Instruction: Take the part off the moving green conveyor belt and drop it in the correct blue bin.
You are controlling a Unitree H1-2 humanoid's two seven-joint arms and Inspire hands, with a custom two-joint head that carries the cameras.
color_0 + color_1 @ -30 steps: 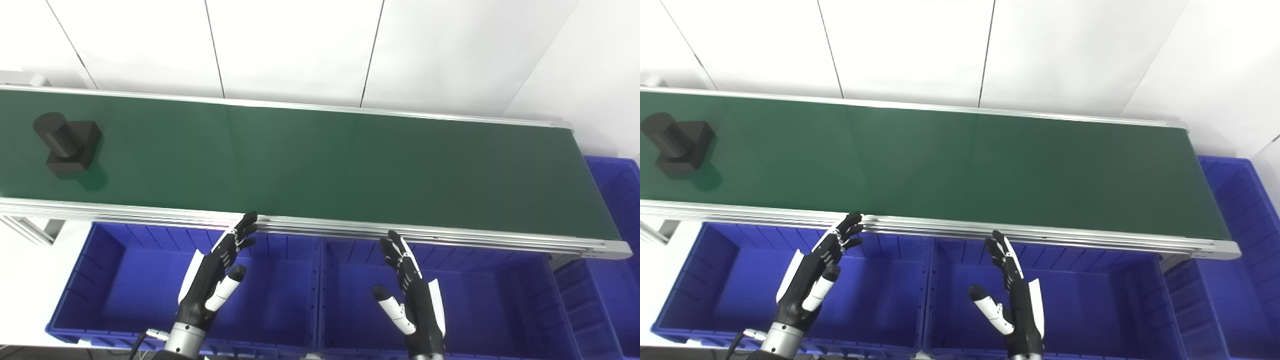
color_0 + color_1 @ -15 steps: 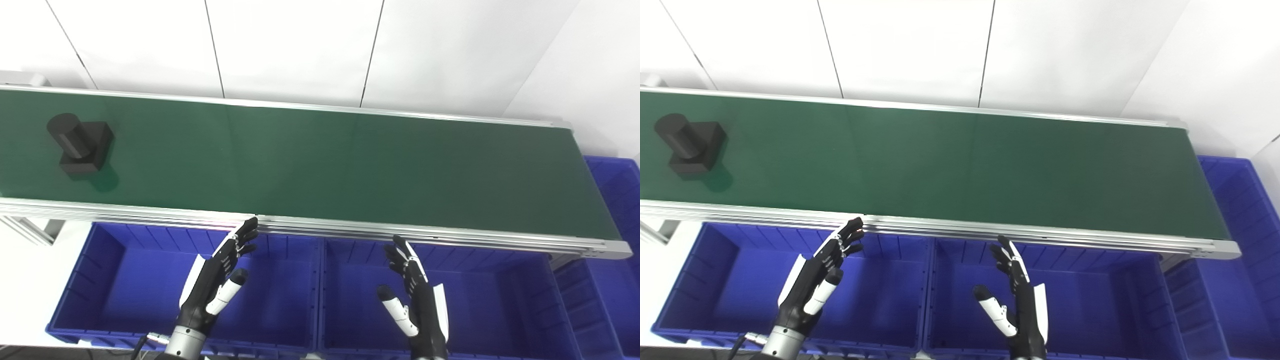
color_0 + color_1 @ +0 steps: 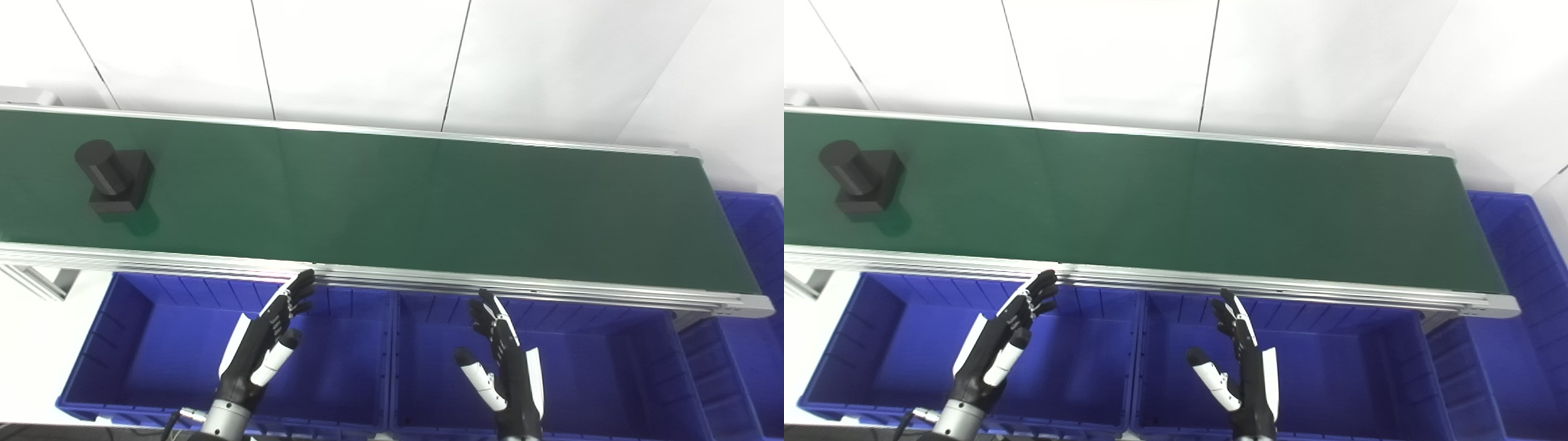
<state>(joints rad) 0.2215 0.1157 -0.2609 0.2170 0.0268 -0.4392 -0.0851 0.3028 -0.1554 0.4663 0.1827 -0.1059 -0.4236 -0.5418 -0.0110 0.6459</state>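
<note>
A black part (image 3: 115, 184), a short cylinder on a square block, rides on the green conveyor belt (image 3: 392, 202) at its far left. It also shows in the right eye view (image 3: 861, 185). My left hand (image 3: 262, 346) is open and empty above the left blue bin (image 3: 92, 367), its fingertips near the belt's front rail. My right hand (image 3: 505, 371) is open and empty above the middle blue bin (image 3: 612, 367). Both hands are well to the right of the part.
A third blue bin (image 3: 753, 294) stands past the belt's right end. The belt's aluminium front rail (image 3: 392, 278) runs just beyond my fingertips. White wall panels stand behind the belt.
The black part has travelled to the right along the belt. Both hands have shifted only slightly above the bins and stay open.
</note>
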